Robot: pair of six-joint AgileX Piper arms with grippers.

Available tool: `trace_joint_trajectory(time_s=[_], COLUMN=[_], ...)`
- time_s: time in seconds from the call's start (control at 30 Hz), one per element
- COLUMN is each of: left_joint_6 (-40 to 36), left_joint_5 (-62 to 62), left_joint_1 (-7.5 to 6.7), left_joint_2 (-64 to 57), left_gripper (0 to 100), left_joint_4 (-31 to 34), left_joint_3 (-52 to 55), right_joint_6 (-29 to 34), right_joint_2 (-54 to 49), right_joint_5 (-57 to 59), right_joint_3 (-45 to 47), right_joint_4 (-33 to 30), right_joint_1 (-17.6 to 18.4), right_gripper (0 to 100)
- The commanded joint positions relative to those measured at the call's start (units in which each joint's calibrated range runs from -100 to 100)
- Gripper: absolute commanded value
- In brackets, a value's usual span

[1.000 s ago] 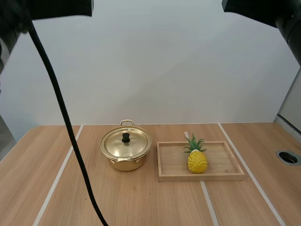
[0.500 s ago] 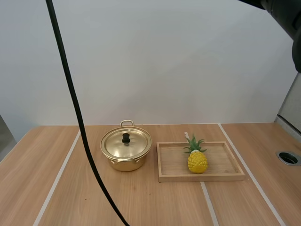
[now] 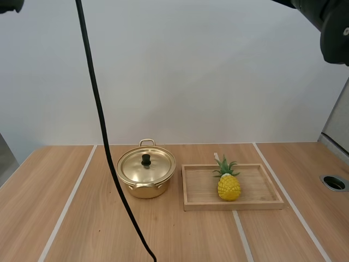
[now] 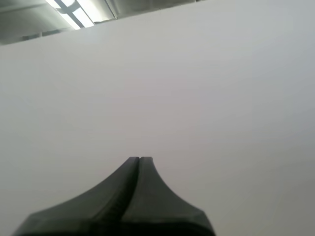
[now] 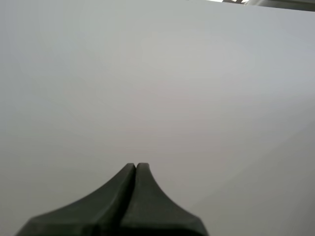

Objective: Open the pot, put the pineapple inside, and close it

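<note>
My left gripper (image 4: 140,160) and right gripper (image 5: 135,166) are both closed on nothing, aimed at the pale wall (image 4: 206,88), and the lidded round golden metal pot (image 3: 145,173) sits below, just left of the wooden table's (image 3: 49,218) middle, probably nearer my left gripper.

Left gripper (image 4: 140,160): two matte black fingers (image 4: 115,206) lying flat together as one wedge, thin seam down the middle, flaring wide toward the base. Right gripper (image 5: 135,165): same black wedge, same seam. Right arm (image 3: 334,27), at 1 o'clock in the high view: rounded black casing.
</note>
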Motion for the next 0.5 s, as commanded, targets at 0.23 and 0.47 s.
trace_joint_trajectory(time_s=[0.23, 0.47], left_joint_6=[-0.58, -0.58], left_joint_5=[-2.87, -3.23], left_joint_1=[0.21, 0.21], left_joint_2=[3.52, 4.41], left_gripper=[0, 0], left_joint_4=[-0.92, -0.92], left_joint_3=[-0.35, -0.35], right_joint_6=[-0.23, -0.23], right_joint_2=[1.85, 2.42], right_joint_5=[-3.44, -3.05], right_joint_3=[-0.44, -0.44], right_joint_4=[-2.17, -2.17], right_joint_1=[-0.21, -0.21], right_gripper=[0, 0])
